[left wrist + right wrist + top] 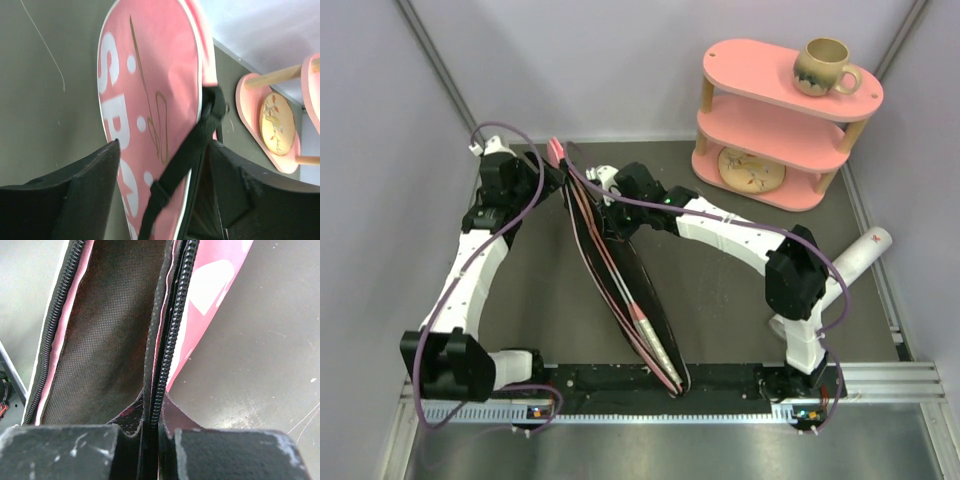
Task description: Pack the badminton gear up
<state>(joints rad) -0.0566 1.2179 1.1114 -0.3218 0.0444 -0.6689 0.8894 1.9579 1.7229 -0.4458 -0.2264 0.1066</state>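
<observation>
Pink bag point(650, 290) stands on edge between your left hand point(542, 187) and right hand point(603, 188).
Top view: the bag's long axis runs from the far left, where both hands meet it, diagonally down to the near edge of the tabletop point(720, 300). Its unzipped mouth faces up, and the rackets point(655, 342) lie inside with their white handles toward the near end. The white tube point(860, 255) lies well apart, at the right. Left wrist view: the bag's pink face and black strap point(185, 155) fill the gap between the spread fingers point(85, 190); you cannot tell whether they press it. Right wrist view: the fingers point(235, 450) are pinched together on the bag's zipper edge point(172, 340), with the black lining to the left and the bag's length running away from the hand.
</observation>
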